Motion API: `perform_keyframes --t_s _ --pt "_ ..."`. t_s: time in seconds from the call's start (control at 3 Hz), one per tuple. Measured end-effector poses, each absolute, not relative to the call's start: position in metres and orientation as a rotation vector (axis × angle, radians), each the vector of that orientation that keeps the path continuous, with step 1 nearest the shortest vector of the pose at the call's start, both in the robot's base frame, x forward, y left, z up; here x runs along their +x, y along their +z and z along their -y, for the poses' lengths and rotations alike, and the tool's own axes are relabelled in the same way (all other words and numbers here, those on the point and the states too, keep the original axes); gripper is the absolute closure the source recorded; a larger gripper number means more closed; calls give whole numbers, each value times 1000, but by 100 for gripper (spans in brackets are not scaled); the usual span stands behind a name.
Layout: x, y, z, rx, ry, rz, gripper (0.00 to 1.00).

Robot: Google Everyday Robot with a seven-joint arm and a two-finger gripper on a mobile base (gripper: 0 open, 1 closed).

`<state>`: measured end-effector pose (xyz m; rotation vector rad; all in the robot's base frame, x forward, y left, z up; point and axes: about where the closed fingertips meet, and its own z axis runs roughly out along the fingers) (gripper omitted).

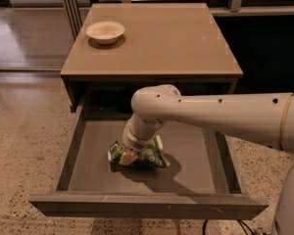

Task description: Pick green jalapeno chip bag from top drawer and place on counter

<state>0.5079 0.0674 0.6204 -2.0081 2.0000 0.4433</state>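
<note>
table (176, 38): tan top right above the drawer; drop-off spot. Right side is bare, so I judge that's the place to set down.
drawer (196, 146): top one, pulled out to the front, so I can reach in from above.
arm (225, 116): comes in from the right and bends down over mid-drawer, b/c the target lies low & needs a top-down approach.
bowl (105, 31): white, back-left corner of table, well apart from the work.
bag (149, 155): green, crumpled, flat on drawer floor, approx centre.
tool (130, 155): down on bag's left part, touching it. Apart or clamped: can't tell, wrist covers it.
step: grasp stage, I judge; lift not yet done.
</note>
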Motion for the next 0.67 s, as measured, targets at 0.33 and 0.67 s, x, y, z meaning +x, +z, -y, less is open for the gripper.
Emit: perform_keyframes --t_s 0.33,0.67 --pt "508 621 -67 -2009 444 -1999 88" --pt "510 641 -69 -2036 466 -1959 100"
